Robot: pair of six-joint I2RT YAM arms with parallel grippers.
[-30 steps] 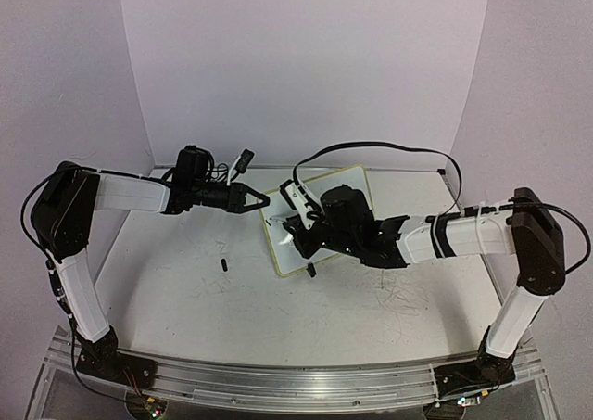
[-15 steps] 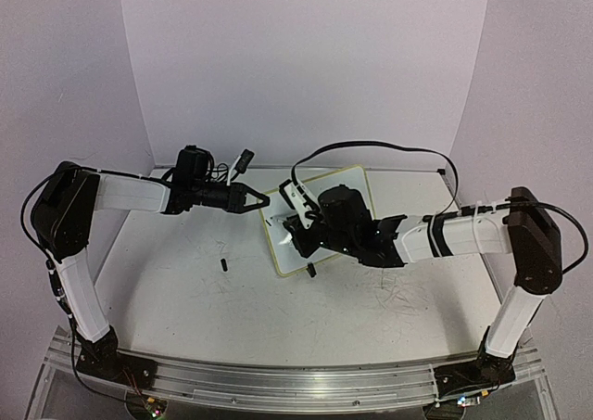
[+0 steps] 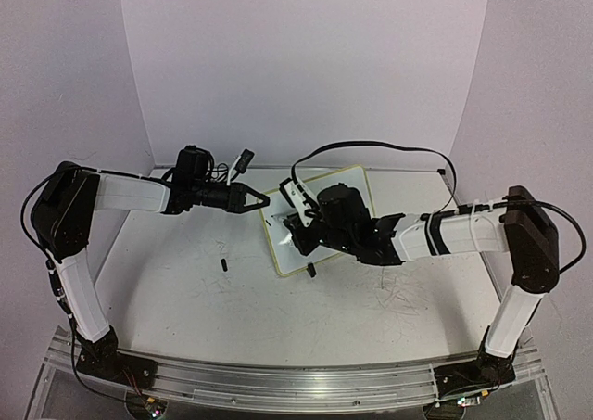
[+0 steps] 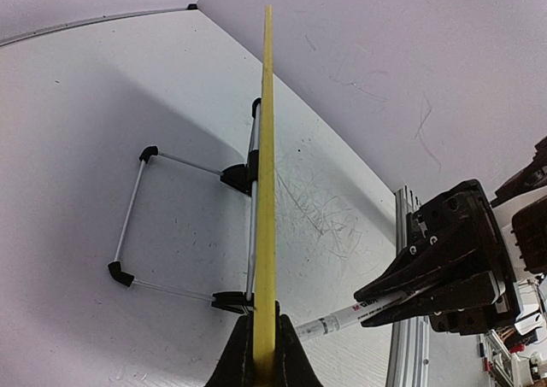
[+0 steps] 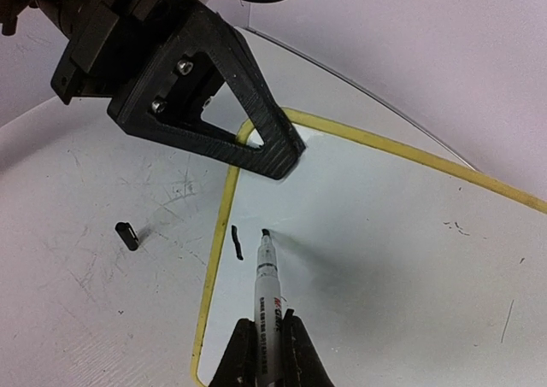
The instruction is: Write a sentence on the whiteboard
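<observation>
- Roughly mid-table, toward the back wall, the whiteboard [image 3: 357,190] stands tilted on its wire stand [image 4: 137,216], between the two arms.
- Left gripper [image 3: 262,200] is clamped on a corner of the board's yellow rim, one finger pressed to each face.
- Right gripper [image 5: 265,357] pinches a marker [image 5: 267,289], whose tip meets the white surface near the left rim.
- Of the sentence [image 5: 237,242], one short black stroke shows, just left of the tip.
- A small black piece [image 3: 223,264] lies on the table [image 3: 185,295], left of the board.
</observation>
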